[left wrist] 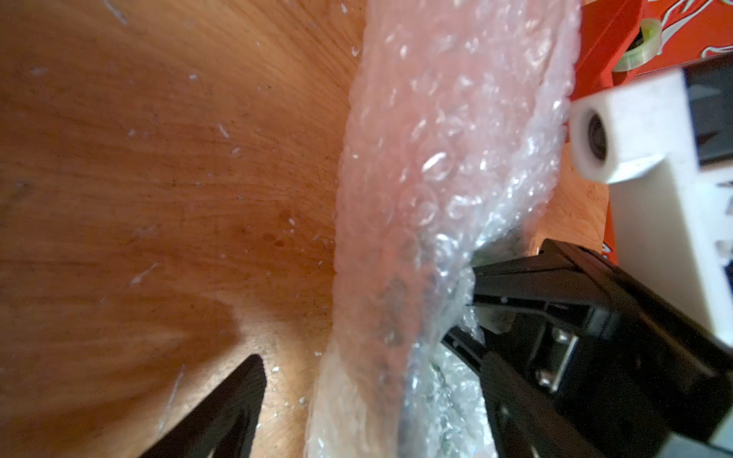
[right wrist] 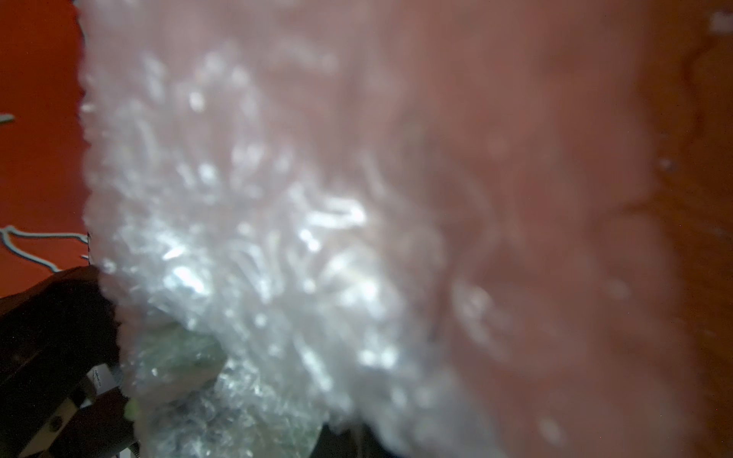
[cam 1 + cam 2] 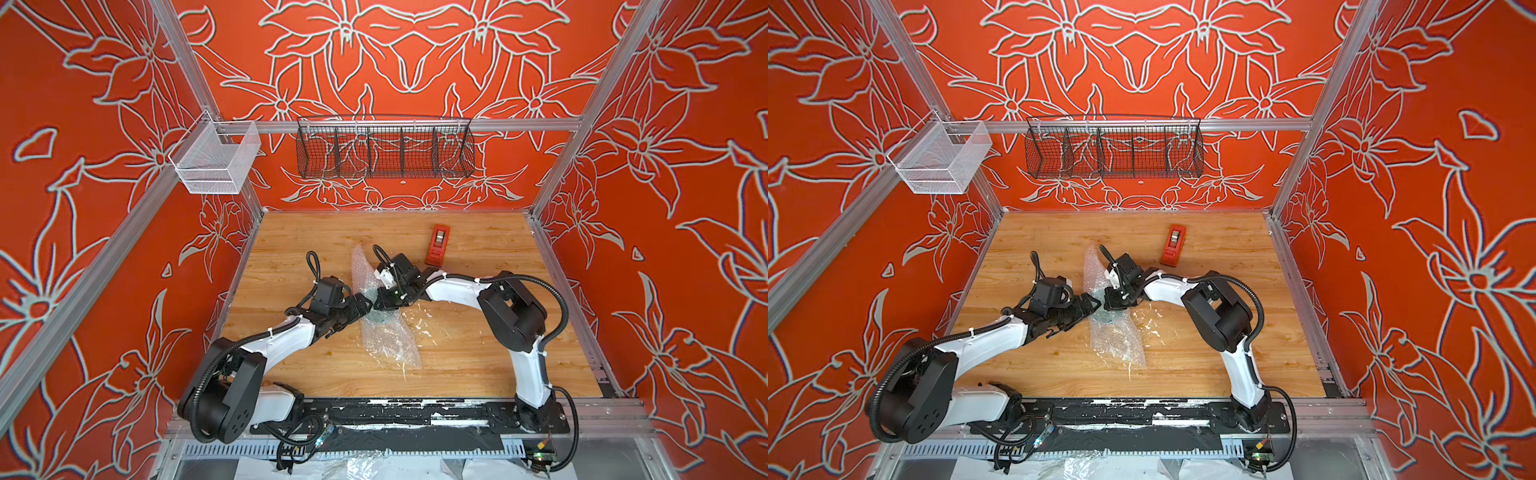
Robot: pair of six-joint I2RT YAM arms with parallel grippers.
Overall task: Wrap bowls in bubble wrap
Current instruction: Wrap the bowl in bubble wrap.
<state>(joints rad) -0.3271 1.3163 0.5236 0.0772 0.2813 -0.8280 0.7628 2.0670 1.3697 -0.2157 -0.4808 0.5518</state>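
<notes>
The bubble wrap (image 3: 388, 336) lies folded in a long strip down the middle of the wooden table (image 3: 478, 357). It also shows in a top view (image 3: 1117, 336). The bowl (image 3: 380, 319) shows as a greenish patch under the wrap, and again through the plastic in the right wrist view (image 2: 174, 357). My right gripper (image 3: 383, 301) is shut on a fold of the wrap just above the bowl; its black fingers (image 1: 511, 277) pinch the sheet. My left gripper (image 1: 353, 353) faces it from the left, open, with the raised fold standing loose between its jaws.
A red tape dispenser (image 3: 436, 245) lies behind the right arm. White scraps (image 3: 419, 320) dot the wood right of the wrap. A white mesh basket (image 3: 216, 160) and a black wire basket (image 3: 384, 149) hang on the frame rails above the table.
</notes>
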